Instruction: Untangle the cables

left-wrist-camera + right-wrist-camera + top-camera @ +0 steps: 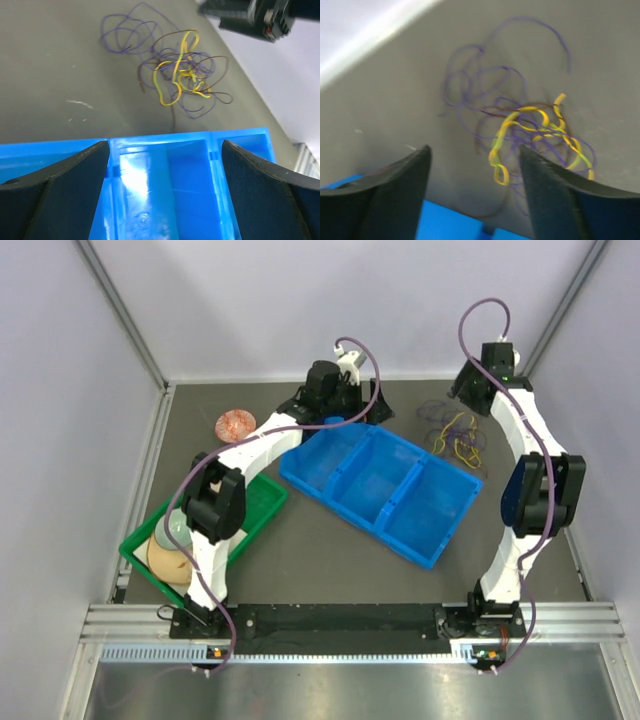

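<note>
A tangle of thin purple, yellow and brown cables (pixel 453 432) lies on the dark table at the back right, just behind the blue bin. It shows in the left wrist view (pixel 177 75) and, blurred, in the right wrist view (pixel 530 130). My right gripper (pixel 475 165) is open and empty above the tangle; in the top view it (pixel 468 390) hangs over the back right. My left gripper (pixel 165 170) is open and empty over the back edge of the blue bin's middle compartment; in the top view it (pixel 345 412) is at the back centre.
A blue three-compartment bin (pixel 382 486) lies diagonally in the middle. A green tray (pixel 262 502) with a bowl and round things stands at the left front. A small orange-red coil (pixel 236 424) lies at the back left. Walls close the back and sides.
</note>
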You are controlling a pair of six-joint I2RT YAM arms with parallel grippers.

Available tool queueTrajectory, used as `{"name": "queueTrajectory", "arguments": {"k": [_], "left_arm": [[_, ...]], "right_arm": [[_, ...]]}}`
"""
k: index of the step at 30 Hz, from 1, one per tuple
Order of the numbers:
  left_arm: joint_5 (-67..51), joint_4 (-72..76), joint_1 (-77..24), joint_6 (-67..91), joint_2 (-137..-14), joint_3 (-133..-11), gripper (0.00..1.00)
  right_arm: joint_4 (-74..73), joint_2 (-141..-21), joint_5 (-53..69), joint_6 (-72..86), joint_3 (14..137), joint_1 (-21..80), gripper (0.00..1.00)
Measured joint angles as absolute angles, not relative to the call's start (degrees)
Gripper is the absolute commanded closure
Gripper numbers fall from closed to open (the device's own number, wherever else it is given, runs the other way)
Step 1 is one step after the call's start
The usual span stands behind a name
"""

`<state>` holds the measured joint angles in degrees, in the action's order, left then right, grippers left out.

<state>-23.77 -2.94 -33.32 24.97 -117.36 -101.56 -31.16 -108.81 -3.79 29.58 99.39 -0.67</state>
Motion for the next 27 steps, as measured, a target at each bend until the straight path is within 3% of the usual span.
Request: {"name": "queueTrajectory", "arguments": {"k": [4,12,18,21,24,27], "left_arm": [[-21.63,-4.91,-33.32,23.68,-116.62,-101.56,0.01],[-19.99,-5.21,-33.32,22.76,-115.31,-101.56,0.01],[-19.81,-5.21,-33.32,22.74,-115.24,-101.3,0.01],[-19.77,-5.21,-33.32,22.76,-115.22,-100.73,0.01],[-19.62,-5.23,-33.32,22.76,-115.22,-100.25,0.01],[-19.53,-5.28,-33.32,22.74,-115.22,-99.9,0.01]], "right_arm": [[-31.7,-108.71,-5.87,27.81,94.98,-0.67,0.33],[-31.29,-108.84,-5.1,28.1,89.12,-0.67,0.54],[-28.62,-109.95,-2.87,29.21,89.17,-0.64,0.5],[-27.83,-111.74,-2.72,29.63,90.26,-0.62,0.52],[-27.05,-115.33,-2.74,29.52,93.06,-0.6,0.98],[-27.07,-118.3,-2.31,29.78,95.64,-0.6,1.0]]}}
